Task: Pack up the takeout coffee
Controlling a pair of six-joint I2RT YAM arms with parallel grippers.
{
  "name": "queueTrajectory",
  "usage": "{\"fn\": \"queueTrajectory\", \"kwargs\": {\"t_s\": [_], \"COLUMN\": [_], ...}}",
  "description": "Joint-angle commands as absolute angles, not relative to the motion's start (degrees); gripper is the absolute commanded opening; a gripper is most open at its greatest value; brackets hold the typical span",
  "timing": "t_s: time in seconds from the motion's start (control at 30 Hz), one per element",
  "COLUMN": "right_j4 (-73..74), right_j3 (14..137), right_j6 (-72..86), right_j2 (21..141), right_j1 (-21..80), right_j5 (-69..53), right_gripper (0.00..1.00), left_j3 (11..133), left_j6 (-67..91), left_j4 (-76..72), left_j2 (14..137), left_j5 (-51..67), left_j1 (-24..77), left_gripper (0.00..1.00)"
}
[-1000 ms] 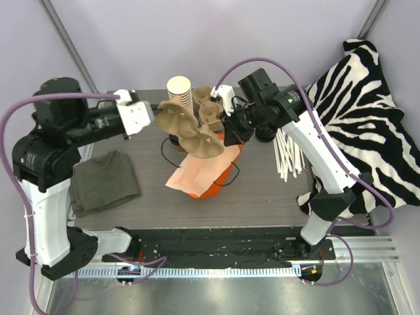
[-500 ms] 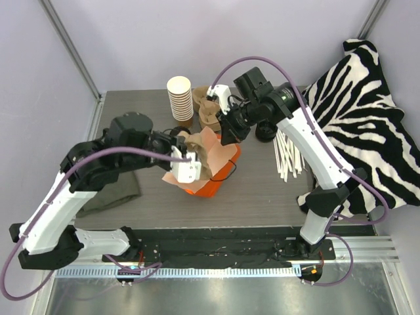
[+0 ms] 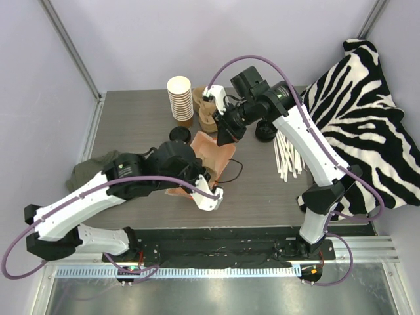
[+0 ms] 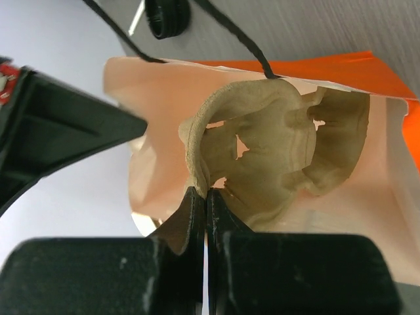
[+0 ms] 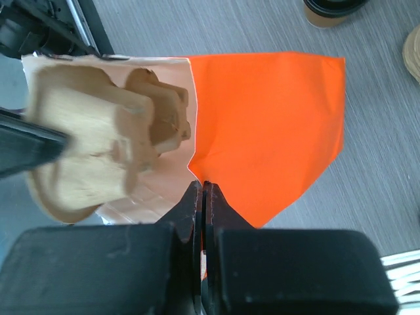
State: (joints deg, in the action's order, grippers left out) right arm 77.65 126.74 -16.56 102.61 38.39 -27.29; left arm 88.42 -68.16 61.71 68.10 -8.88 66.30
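The takeout coffee (image 3: 178, 134), a brown cup with a black lid (image 5: 328, 8), stands on the table left of the orange paper bag (image 3: 213, 154). My left gripper (image 4: 207, 191) is shut on the edge of a brown pulp cup carrier (image 4: 262, 151), which sits inside the bag's pale interior (image 4: 164, 131). In the top view that left gripper (image 3: 218, 191) is at the bag's near end and the carrier is partly hidden. My right gripper (image 5: 203, 185) is shut on the bag's rim where orange outside (image 5: 269, 118) meets pale lining; in the top view this right gripper (image 3: 225, 136) is at the bag's far edge.
A stack of lidless cups (image 3: 180, 98) and more pulp carriers (image 3: 210, 111) stand at the back. Loose black lids (image 3: 265, 133) and white straws (image 3: 289, 154) lie to the right, a zebra cloth (image 3: 364, 118) beyond. An olive cloth (image 3: 88, 172) lies at the left.
My left arm has swung from the far left down to the near side, bringing the carrier from above the bag into it. The right gripper has kept hold of the rim, hardly moving.
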Motion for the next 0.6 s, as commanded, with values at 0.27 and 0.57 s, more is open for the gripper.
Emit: {"fn": "queueTrajectory", "kwargs": {"t_s": [0.27, 0.57], "right_j4": [80.8, 80.8], "right_j3": [128.0, 123.5], "right_j6": [-22.2, -19.3], "right_j2": [102.7, 99.6], "right_j1": [40.5, 44.6], "right_j5": [-36.3, -37.2], "right_gripper": [0.01, 0.01], "left_j3": [94.3, 100.9], "left_j6": [-56.5, -53.5], "left_j4": [61.1, 69.2], "left_j2": [74.0, 76.2], "left_j5": [-4.8, -3.7], "left_j1": [66.4, 65.9], "left_gripper": [0.0, 0.0]}}
